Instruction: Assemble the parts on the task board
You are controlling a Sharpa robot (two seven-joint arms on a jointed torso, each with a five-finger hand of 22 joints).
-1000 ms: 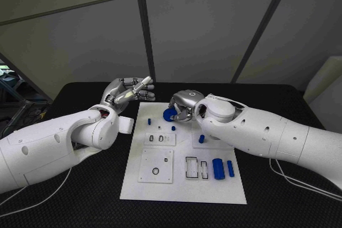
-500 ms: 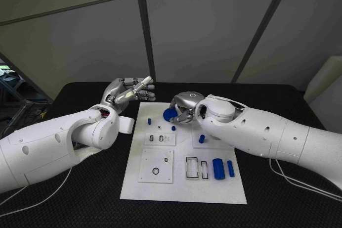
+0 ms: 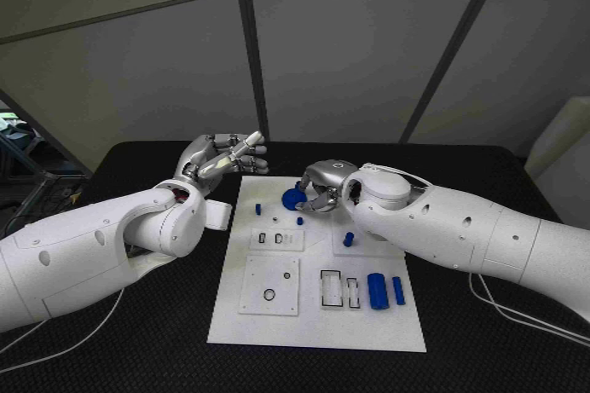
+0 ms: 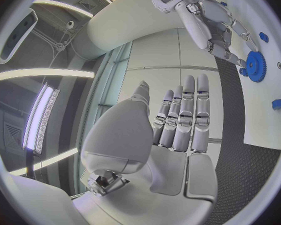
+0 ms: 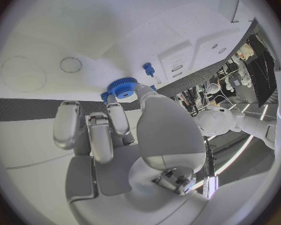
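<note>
Drawing back from blue gear (image 3: 292, 198), right robot hand (image 3: 320, 188)

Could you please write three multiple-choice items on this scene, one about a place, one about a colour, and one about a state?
1. Where is the blue gear?
A. at the far end of the task board, at the right robot hand
B. on the black table beside the board
C. in the left robot hand

2. What colour are the two cylinders lying at the board's near right?
A. grey
B. blue
C. red

3. What state is the left robot hand in?
A. gripping a peg
B. pressing on the board
C. raised, fingers extended, holding nothing

Answers: 1 A, both wrist views show the right hand's fingers at the gear over the board. 2 B, the head view shows them blue. 3 C, the left wrist view shows an empty palm.
</note>
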